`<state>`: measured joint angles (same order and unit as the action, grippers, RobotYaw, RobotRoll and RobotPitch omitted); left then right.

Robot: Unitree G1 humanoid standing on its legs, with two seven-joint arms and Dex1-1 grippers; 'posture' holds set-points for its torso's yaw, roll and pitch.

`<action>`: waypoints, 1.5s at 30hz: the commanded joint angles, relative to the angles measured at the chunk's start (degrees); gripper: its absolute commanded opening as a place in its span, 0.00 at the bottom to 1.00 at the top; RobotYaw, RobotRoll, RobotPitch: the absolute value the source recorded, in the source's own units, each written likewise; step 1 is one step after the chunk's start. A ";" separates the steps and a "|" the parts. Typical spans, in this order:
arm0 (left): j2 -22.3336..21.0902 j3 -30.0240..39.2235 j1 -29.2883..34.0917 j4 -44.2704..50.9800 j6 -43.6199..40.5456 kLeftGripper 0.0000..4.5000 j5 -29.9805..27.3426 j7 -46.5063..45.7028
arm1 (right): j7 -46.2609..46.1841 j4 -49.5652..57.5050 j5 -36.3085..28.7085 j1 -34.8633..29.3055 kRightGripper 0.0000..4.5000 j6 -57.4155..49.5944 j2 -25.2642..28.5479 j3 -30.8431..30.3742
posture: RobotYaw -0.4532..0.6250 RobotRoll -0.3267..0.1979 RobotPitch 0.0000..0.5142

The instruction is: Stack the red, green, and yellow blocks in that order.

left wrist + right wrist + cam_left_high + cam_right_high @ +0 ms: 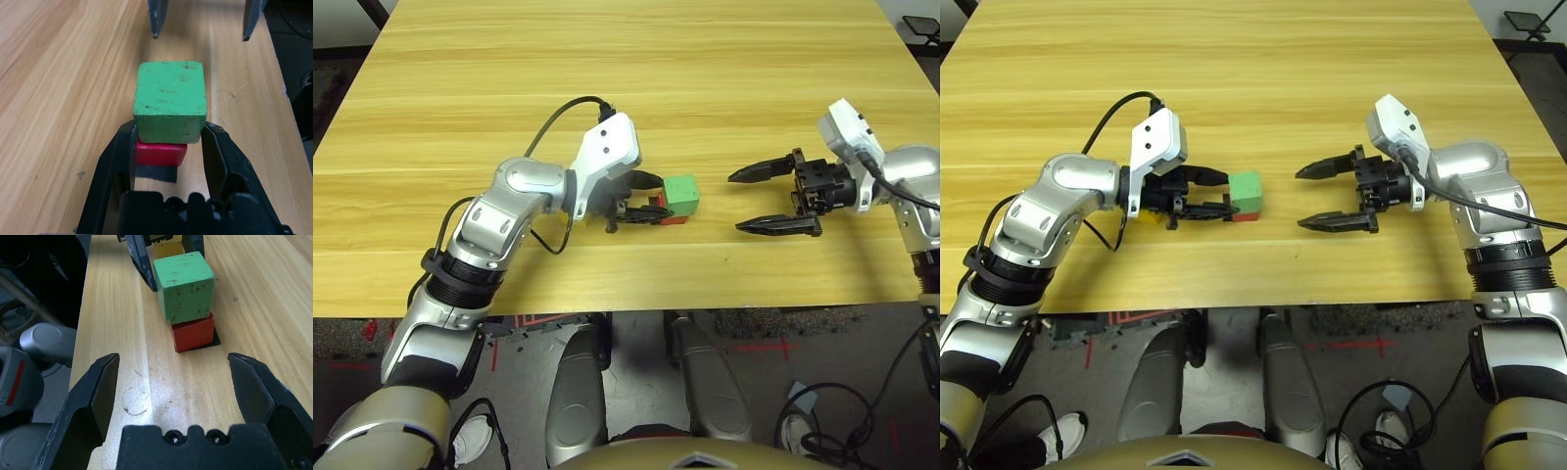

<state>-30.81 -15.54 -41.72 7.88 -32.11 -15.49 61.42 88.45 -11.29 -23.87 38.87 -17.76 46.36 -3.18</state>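
The green block (pixel 682 192) sits on the red block (pixel 674 218), skewed and overhanging it a little; the red block rests on a flat black patch (pixel 156 174). My left gripper (pixel 654 198) is closed on the green block, its fingers (pixel 120 156) flanking the stack's near side, close to the green block's lower corners. The yellow block (pixel 168 248) lies on the table behind the stack, between the left fingers and under the left gripper's body. My right gripper (pixel 1317 196) is open wide, to the right of the stack, pointing at it with nothing between its fingers.
The wooden table (pixel 626 78) stretches far beyond the arms. Its front edge (pixel 636 308) runs close below both grippers. A black cable (pixel 553 122) loops over the left wrist.
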 commanded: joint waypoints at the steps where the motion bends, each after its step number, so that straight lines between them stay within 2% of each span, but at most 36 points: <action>1: -0.29 -0.91 -0.06 -0.03 1.09 0.45 0.42 0.80 | 0.19 0.95 -0.52 -0.91 1.00 -0.04 0.66 0.90 | 0.23 0.36 0.63; 10: -0.08 -1.20 -0.39 -0.29 1.15 0.45 1.28 0.36 | 0.17 1.26 -0.66 -1.16 1.00 -0.22 0.76 1.05 | 0.23 0.36 0.64; 17: 0.67 0.39 -0.43 -0.40 1.06 0.99 0.80 -0.79 | 0.28 0.78 -0.52 -0.77 1.00 -0.05 0.63 0.81 | 0.24 0.36 0.64; 21: 0.92 3.29 -0.56 1.16 -2.42 0.99 -2.29 -1.87 | 0.33 0.73 -0.46 -0.74 1.00 0.00 0.62 0.74 | 0.24 0.35 0.63; 25: 1.52 14.39 -1.33 5.01 -11.66 0.99 -11.51 -6.85 | 0.42 0.64 -0.54 -1.04 1.00 0.02 0.76 0.88 | 0.25 0.35 0.62; 31: -2.38 21.18 3.00 10.39 -17.66 0.99 -16.45 -10.72 | 0.94 -1.00 -0.19 0.32 1.00 0.52 -0.05 0.17 | 0.29 0.35 0.61; 38: -8.74 23.29 7.91 10.35 -16.86 0.99 -17.80 -9.72 | 2.33 -4.39 1.00 3.45 1.00 1.91 -2.42 -1.49 | 0.34 0.36 0.61; 42: -13.90 22.47 9.89 7.74 -13.06 0.99 -15.22 -7.45 | 2.95 -5.34 1.41 4.09 1.00 2.36 -3.32 -1.94 | 0.36 0.37 0.61; 45: -17.14 22.01 10.68 4.84 -6.31 0.99 -14.63 -1.06 | 3.16 -5.53 1.47 4.24 1.00 2.49 -3.67 -2.17 | 0.36 0.38 0.61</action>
<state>-46.66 7.12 -32.08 13.69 -42.85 -31.03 56.40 90.85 -16.44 -23.07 43.01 -15.84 42.97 -4.56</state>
